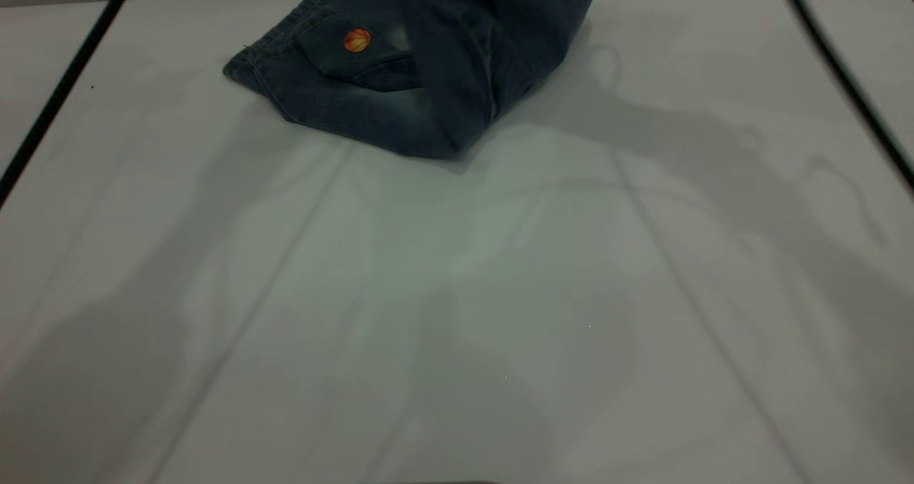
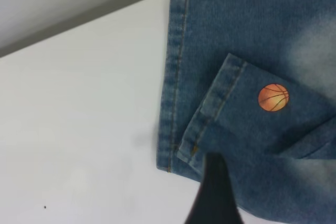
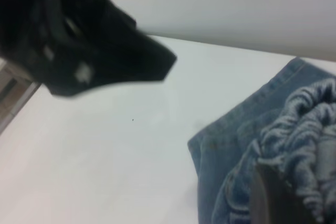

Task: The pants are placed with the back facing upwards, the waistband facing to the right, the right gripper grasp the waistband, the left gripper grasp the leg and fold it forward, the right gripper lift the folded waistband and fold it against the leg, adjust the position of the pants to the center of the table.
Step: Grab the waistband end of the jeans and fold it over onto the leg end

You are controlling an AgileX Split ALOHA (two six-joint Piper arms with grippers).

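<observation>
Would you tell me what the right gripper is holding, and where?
The right gripper holds the pants by the gathered waistband, lifted off the table.

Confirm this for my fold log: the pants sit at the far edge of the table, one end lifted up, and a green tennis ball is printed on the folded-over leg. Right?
Not quite. The print on the leg is an orange basketball, not a green tennis ball; the left wrist view shows it plainly. The rest holds: the pants lie at the far edge of the table, one end lifted.
</observation>
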